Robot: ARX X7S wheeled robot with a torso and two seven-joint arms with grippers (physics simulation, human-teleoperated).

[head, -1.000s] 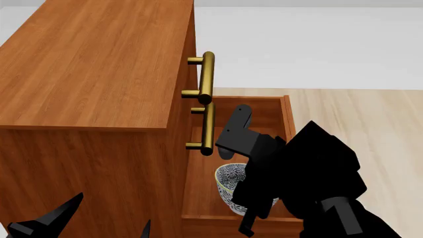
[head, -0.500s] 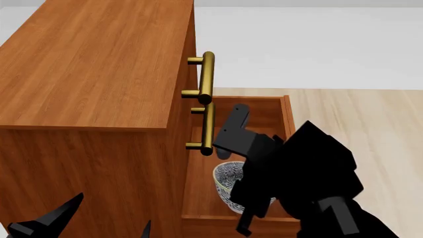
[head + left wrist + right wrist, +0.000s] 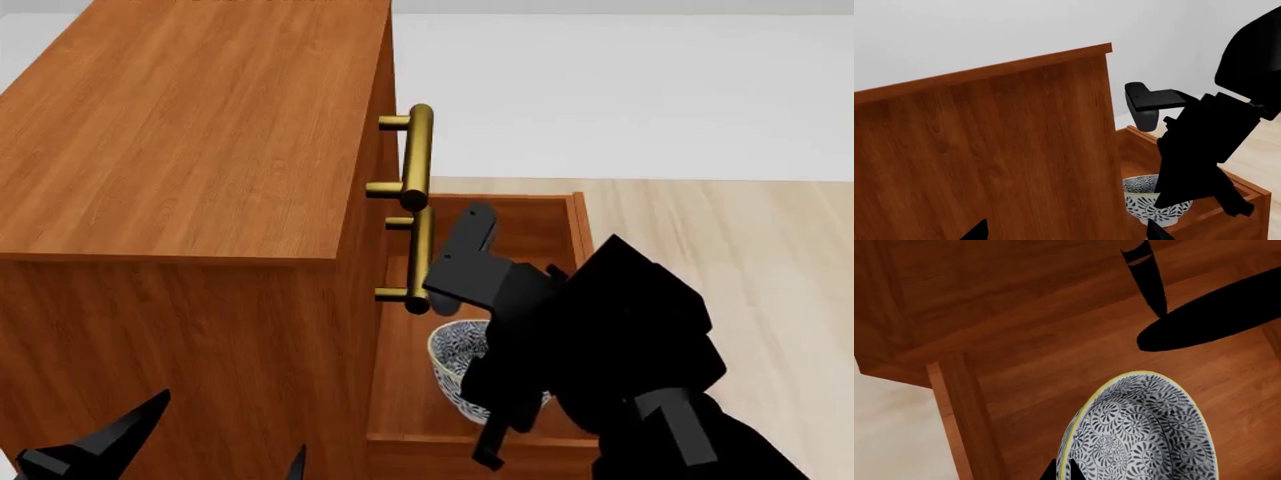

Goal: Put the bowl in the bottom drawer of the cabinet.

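The speckled bowl (image 3: pixel 458 362) hangs inside the open bottom drawer (image 3: pixel 577 232) of the reddish-brown cabinet (image 3: pixel 187 130). My right gripper (image 3: pixel 1062 474) is shut on the bowl (image 3: pixel 1141 435), one fingertip on each side of its yellow-edged rim. In the left wrist view the bowl (image 3: pixel 1147 202) sits low between the drawer walls (image 3: pixel 1247 192), under the black right arm (image 3: pixel 1207 145); whether it touches the drawer floor I cannot tell. My left gripper (image 3: pixel 1067 232) is open and empty, facing the cabinet's side panel (image 3: pixel 987 150). Only its fingertips (image 3: pixel 140 410) show in the head view.
Two brass bar handles (image 3: pixel 418 155) (image 3: pixel 420 262) of the upper drawers stick out above the open drawer, close to the right arm (image 3: pixel 601 340). Light wooden floor (image 3: pixel 721 240) lies to the right of the drawer. The drawer's side wall (image 3: pixel 964 415) borders the floor (image 3: pixel 887 430).
The right arm has shifted a little to the left and farther back over the drawer, carrying the bowl with it. The left gripper has stayed still.
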